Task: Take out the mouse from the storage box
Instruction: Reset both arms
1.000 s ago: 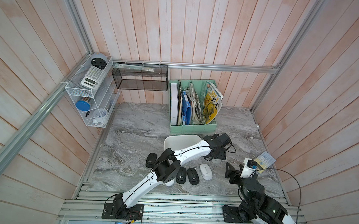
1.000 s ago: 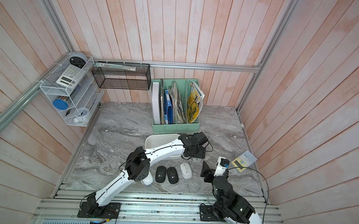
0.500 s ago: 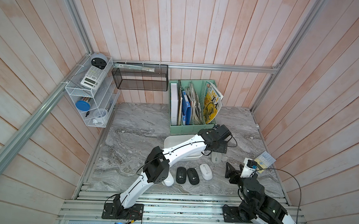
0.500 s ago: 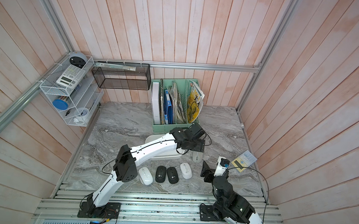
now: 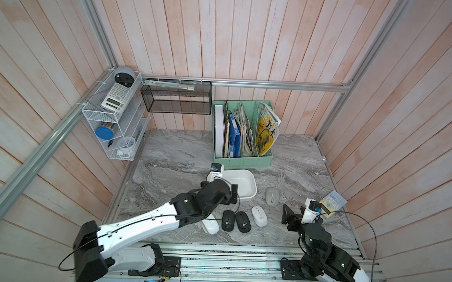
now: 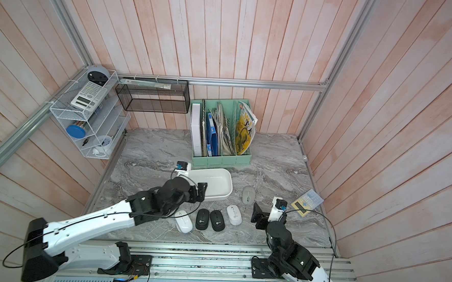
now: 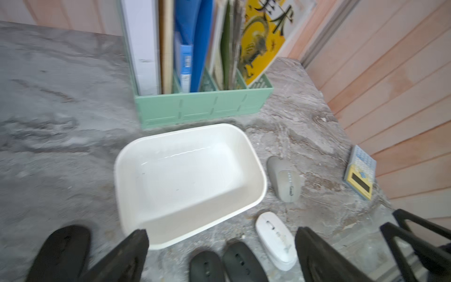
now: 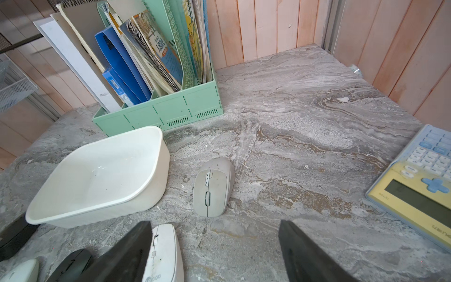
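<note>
Grey marble worktop (image 5: 176, 155): mint-green file organizer (image 5: 242, 161) at back edge, white storage box (image 5: 253, 184) mid, grey mouse (image 5: 272, 196) just beside, row of four mice (image 5: 243, 222) near front edge, calculator (image 5: 332, 203) at right edge.

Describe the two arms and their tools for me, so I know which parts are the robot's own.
Both the left arm and right arm have white shell links joined by bulky black joints. Thin black cables loop loosely alongside each. The left tool and right tool have black, tapering triangular fingers. A white camera block with a blue connector sits on each wrist.
</note>
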`<state>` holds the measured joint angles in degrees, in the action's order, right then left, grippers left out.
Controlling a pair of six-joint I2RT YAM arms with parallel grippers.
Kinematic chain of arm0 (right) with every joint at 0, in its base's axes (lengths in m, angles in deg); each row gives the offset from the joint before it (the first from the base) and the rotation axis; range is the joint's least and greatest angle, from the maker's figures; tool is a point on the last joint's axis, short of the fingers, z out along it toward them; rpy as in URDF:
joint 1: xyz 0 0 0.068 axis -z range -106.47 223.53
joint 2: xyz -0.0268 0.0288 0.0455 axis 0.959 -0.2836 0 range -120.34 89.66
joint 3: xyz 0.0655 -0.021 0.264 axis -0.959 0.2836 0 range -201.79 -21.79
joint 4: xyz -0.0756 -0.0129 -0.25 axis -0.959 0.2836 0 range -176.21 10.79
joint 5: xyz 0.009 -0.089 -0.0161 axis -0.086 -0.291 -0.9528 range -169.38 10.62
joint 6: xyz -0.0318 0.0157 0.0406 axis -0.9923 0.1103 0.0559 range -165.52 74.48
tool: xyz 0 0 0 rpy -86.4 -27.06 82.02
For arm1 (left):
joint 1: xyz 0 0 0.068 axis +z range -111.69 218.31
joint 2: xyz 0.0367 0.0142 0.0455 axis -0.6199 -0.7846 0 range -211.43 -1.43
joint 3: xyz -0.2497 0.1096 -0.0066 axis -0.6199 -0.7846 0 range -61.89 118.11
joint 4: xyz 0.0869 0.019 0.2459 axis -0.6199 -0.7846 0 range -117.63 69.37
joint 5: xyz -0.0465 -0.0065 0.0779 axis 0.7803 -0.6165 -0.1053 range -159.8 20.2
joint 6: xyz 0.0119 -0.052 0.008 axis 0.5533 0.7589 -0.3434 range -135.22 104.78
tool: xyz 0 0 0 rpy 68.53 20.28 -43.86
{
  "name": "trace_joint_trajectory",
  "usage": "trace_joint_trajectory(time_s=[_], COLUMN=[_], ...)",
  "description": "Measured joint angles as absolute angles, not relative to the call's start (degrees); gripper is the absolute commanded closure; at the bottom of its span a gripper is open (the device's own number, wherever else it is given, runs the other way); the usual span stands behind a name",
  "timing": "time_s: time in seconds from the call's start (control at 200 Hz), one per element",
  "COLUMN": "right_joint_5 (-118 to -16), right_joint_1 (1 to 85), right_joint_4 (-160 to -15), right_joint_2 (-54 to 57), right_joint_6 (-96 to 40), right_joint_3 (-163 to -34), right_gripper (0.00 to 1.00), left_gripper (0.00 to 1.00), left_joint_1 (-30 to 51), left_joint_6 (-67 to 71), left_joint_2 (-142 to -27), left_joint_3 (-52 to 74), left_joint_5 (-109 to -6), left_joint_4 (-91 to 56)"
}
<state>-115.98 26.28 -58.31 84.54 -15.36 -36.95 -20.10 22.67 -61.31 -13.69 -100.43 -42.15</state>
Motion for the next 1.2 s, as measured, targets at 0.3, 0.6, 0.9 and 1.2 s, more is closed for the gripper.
trace_joint_trajectory(time_s=[0.3,0.6,0.9,1.2], right_joint_5=[-115.5,-118.3,-122.9,-124.3], right_joint_1=[26.4,27.6,38.7,50.3], right_joint_4=[-68.6,-83.9,-94.5,-117.1], right_joint_2=[74.4,58.1,37.1,16.0], right_joint_6=[-18.7,-28.2,-38.0,-46.6], right_joint_3=[-35.9,-36.9,-47.9,-45.3], right_gripper=[0.03,0.02,0.03,0.02], left_gripper=[0.0,0.0,0.0,0.0], left_joint_1=[-19.8,-9.7,15.5,28.8], left_joint_6=[15.4,-7.1,-10.6,-10.3], left_joint_2=[-34.1,-45.8,-60.0,-76.6], left_joint_3=[-36.1,-44.0,-40.4,-42.5], left_joint_5=[-120.2,-121.4,-112.6,-103.5], left_joint_4=[-30.6,-11.7,-0.2,15.0])
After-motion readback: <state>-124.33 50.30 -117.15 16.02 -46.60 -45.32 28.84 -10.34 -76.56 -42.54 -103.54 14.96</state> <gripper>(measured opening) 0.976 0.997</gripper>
